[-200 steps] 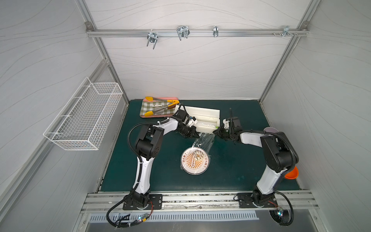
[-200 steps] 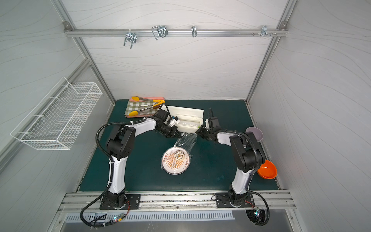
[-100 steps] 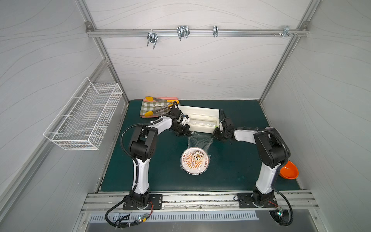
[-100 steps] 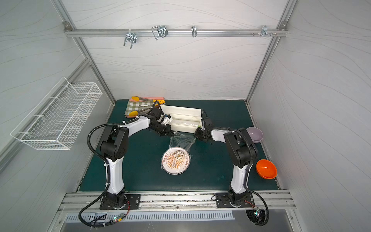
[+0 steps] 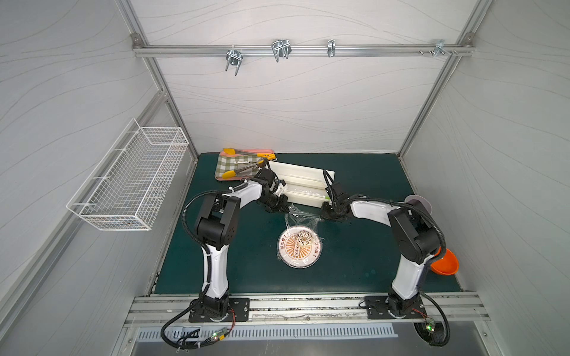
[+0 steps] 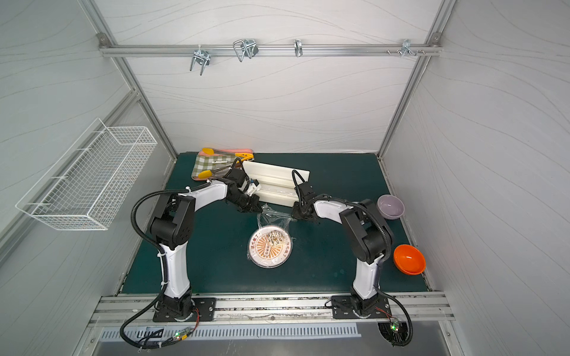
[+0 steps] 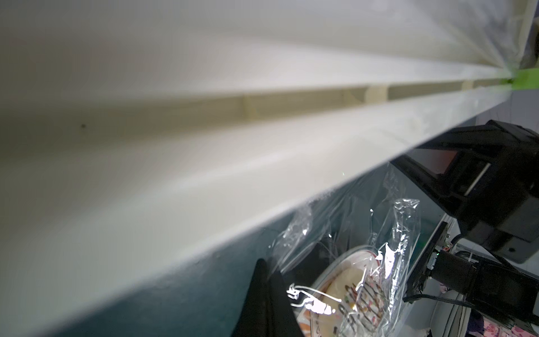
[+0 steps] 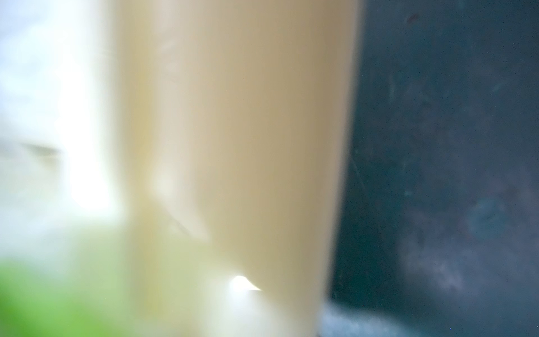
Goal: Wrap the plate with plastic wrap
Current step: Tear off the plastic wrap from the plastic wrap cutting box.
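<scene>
Left gripper [image 5: 279, 210] is clenched, and in the left wrist view the crinkled corner of the plastic wrap [image 7: 350, 227] meets its dark finger [image 7: 262, 291], so it looks pinched there. The right gripper [image 5: 324, 214] sits at the opposite far corner of the film, but whether its jaws are closed on it I cannot tell: it is too small in both top views, and its own wrist view is a blur of cream and dark green. Both grippers hover just in front of the near long side of the cream dispenser box [image 5: 300, 182], which lies toward the far edge of the table [image 5: 246, 262]. The film's far edge stretches between them. From there the sheet slopes down toward the plate [image 5: 296, 252], which rests near the middle of the table with its food piece [image 5: 303, 239] on the far half. Glossy creases show over the food and just past the rim, so I judge that the covering is largely done. Whether the sheet is already free of the box is unclear. What seems left is freeing that far end if needed, laying it down, and tucking the loose margins around the rim. The lilac bowl [image 6: 390, 206] and orange bowl [image 6: 409, 259] sit along the right edge, well apart.
</scene>
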Controlling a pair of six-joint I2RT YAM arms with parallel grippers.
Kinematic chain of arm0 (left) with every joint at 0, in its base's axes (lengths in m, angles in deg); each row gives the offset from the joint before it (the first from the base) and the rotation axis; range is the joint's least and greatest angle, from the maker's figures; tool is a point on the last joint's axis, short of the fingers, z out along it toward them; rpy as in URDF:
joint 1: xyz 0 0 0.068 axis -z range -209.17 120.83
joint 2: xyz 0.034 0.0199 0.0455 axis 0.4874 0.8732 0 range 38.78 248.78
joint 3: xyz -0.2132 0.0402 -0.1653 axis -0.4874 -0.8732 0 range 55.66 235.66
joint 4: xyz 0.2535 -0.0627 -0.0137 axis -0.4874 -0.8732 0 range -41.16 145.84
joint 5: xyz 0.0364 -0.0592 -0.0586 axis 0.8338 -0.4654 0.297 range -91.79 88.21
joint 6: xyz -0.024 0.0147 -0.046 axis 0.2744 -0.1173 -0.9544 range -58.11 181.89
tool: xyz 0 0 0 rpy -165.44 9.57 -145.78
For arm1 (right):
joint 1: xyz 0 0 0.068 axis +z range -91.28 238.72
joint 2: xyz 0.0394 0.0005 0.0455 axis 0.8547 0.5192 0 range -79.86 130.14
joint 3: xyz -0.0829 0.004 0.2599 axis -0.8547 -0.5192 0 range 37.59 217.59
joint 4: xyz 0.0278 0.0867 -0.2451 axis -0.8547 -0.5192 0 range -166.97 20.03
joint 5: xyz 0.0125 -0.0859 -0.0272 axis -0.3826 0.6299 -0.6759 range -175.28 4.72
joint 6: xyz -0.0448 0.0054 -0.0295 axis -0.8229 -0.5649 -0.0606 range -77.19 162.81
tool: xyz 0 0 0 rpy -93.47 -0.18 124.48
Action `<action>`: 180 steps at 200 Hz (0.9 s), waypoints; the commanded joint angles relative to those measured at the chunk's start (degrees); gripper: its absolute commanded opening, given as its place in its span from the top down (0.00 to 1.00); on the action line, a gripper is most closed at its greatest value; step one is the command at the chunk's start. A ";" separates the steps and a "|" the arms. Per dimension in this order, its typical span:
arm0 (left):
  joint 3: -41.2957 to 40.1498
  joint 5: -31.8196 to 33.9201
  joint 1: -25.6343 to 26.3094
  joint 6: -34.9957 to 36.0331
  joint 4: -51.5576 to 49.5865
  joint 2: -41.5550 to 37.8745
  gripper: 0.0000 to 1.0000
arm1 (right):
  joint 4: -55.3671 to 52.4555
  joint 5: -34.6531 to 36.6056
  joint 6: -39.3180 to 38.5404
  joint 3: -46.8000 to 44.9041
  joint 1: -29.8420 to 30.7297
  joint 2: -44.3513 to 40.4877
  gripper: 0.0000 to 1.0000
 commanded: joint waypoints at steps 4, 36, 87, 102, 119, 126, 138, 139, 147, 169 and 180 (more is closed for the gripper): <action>-0.88 4.20 -0.53 -0.98 -5.81 -0.17 0.92 | -8.43 1.21 -1.29 -1.99 0.73 0.79 0.88; -0.52 5.46 -0.77 -3.69 -7.07 -1.79 0.77 | -9.79 1.76 -2.19 -1.51 0.65 -0.71 0.76; -7.05 1.81 -3.43 -9.89 -3.09 -12.00 0.64 | -10.79 -2.51 -5.57 -3.53 -3.22 -5.62 0.58; -9.90 -1.22 -3.69 -11.27 -0.57 -14.44 0.61 | -10.31 -5.37 -6.40 -3.77 -3.83 -6.74 0.54; -13.16 -4.74 -3.61 -13.58 3.08 -15.81 0.57 | -10.97 -7.92 -7.05 -2.60 -3.86 -6.61 0.50; -15.30 -6.03 -3.56 -14.90 5.74 -16.29 0.55 | -10.76 -8.98 -6.70 -2.48 -3.92 -6.67 0.49; -17.44 -7.20 -3.54 -16.48 9.20 -16.26 0.52 | -10.49 -10.22 -6.55 -2.20 -4.02 -6.46 0.48; -17.47 -7.33 -3.49 -16.57 9.41 -16.15 0.52 | -10.53 -10.30 -6.55 -2.12 -4.06 -6.41 0.48; -16.77 -7.73 -3.20 -16.77 10.04 -15.39 0.52 | -10.41 -10.77 -6.55 -1.88 -4.05 -6.10 0.48; -11.96 -7.23 -1.79 -15.14 9.82 -11.95 0.52 | -10.72 -10.57 -6.72 -0.86 -4.04 -4.36 0.48; -9.35 -8.51 -1.30 -14.34 9.00 -9.11 0.53 | -10.86 -10.56 -6.81 -0.50 -4.07 -3.74 0.48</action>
